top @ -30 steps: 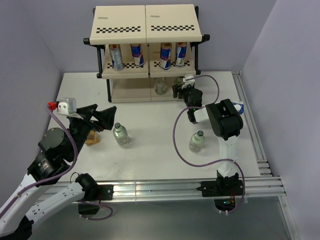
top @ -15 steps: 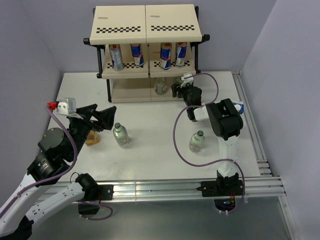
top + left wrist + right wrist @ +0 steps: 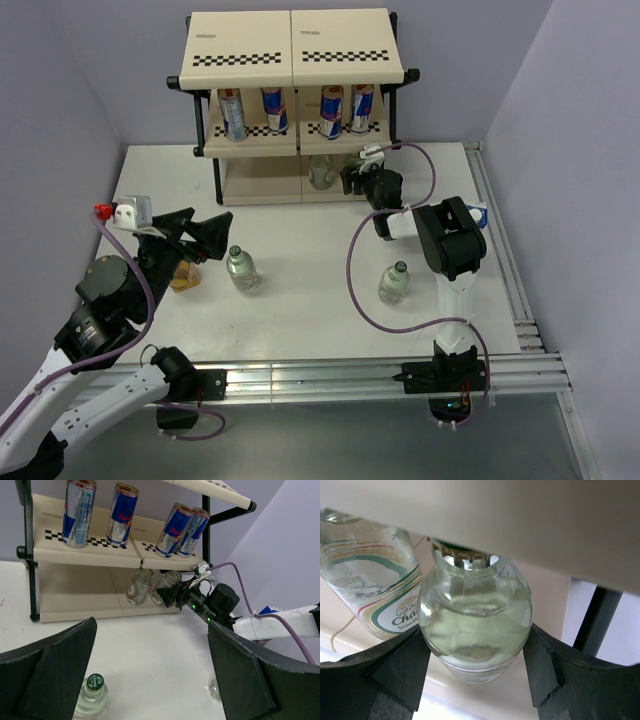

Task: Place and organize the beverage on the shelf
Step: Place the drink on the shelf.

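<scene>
cream shelf (image 3: 290, 45), black-and-white checkered strips (image 3: 240, 58), silver-blue-red cans (image 3: 275, 110)

Four cans (image 3: 274, 110) stand on the shelf's (image 3: 290, 45) middle tier, a clear bottle (image 3: 475, 615) beneath.

Four slim silver-blue-red cans (image 3: 122, 515) stand on the middle tier of a cream rack (image 3: 90, 555) with a black tube frame and checkered edge strips. Two clear glass bottles (image 3: 139, 585) sit side by side on the tier below. The right arm's black gripper (image 3: 167, 596), trailing a purple cable (image 3: 225, 565), meets the right-hand bottle (image 3: 169, 579). In the foreground, the left gripper (image 3: 151, 635) spreads its black fingers (image 3: 50, 670) wide above a green-capped clear bottle (image 3: 92, 697) on the white table (image 3: 150, 660).
</scene>
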Action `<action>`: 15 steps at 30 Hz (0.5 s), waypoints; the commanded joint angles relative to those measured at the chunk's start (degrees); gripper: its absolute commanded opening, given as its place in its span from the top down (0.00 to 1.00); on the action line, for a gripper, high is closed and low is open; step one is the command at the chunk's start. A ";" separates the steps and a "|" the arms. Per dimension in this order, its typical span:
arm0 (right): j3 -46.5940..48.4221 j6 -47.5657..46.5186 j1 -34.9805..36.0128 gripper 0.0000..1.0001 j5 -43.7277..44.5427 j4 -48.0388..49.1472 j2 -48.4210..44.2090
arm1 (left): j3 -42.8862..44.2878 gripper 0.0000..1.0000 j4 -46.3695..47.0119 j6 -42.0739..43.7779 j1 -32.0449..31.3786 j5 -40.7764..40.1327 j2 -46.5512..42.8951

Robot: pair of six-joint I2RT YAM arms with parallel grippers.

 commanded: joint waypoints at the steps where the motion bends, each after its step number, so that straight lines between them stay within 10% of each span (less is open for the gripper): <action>1: 3.69 -0.59 -0.12 0.39 -0.72 7.74 -3.41 | 1.97 0.01 1.07 1.43 0.26 0.59 -0.46; 15: 8.43 5.56 -1.35 0.31 -0.90 -2.01 -3.59 | 1.88 0.00 0.98 1.35 0.26 0.41 -0.72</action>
